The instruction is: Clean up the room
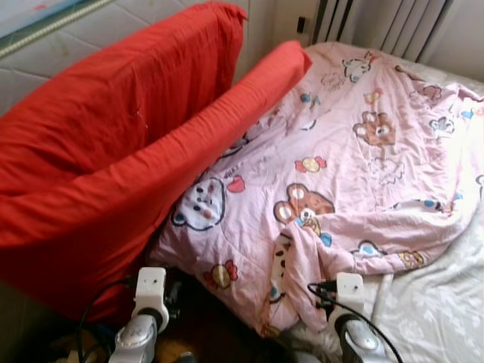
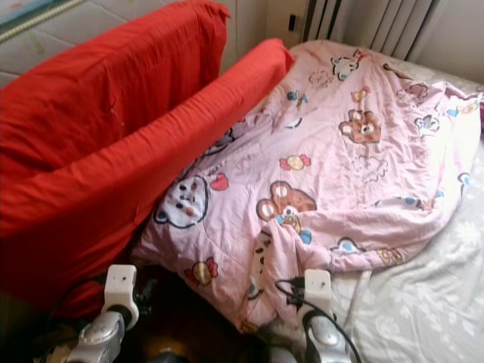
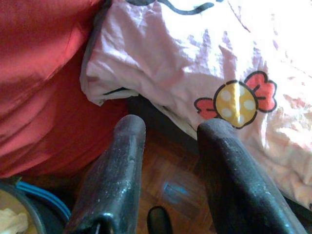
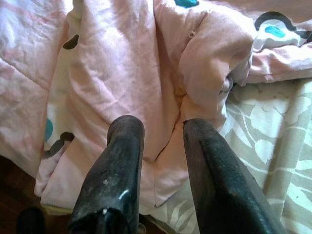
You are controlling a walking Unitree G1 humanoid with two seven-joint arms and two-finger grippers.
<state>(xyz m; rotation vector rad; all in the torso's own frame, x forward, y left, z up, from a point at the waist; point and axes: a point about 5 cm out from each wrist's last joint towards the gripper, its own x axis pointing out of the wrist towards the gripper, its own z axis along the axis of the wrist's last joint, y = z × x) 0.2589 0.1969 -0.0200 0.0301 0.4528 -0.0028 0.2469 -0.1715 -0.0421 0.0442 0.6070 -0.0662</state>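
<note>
- Both wrists sit at the bottom of my head view: left pincer low over dark wood floor at the bed's edge, right pincer at the hanging fold of the pink quilt.
- Head view: pink quilt with bear and candy prints lies rumpled across the bed, one corner drooping off the near edge between my two arms. Red cushion leans upright at my left, second red cushion slanted in front of it, its lower side resting on the quilt. Pale patterned sheet bare at my right.
- Left wrist view: fingers spread apart, nothing between them; quilt corner with a candy print just ahead, red fabric beside it, floor below.
- Right wrist view: fingers parted, empty, tips close to the quilt's drooping fold; patterned sheet beside it.
</note>
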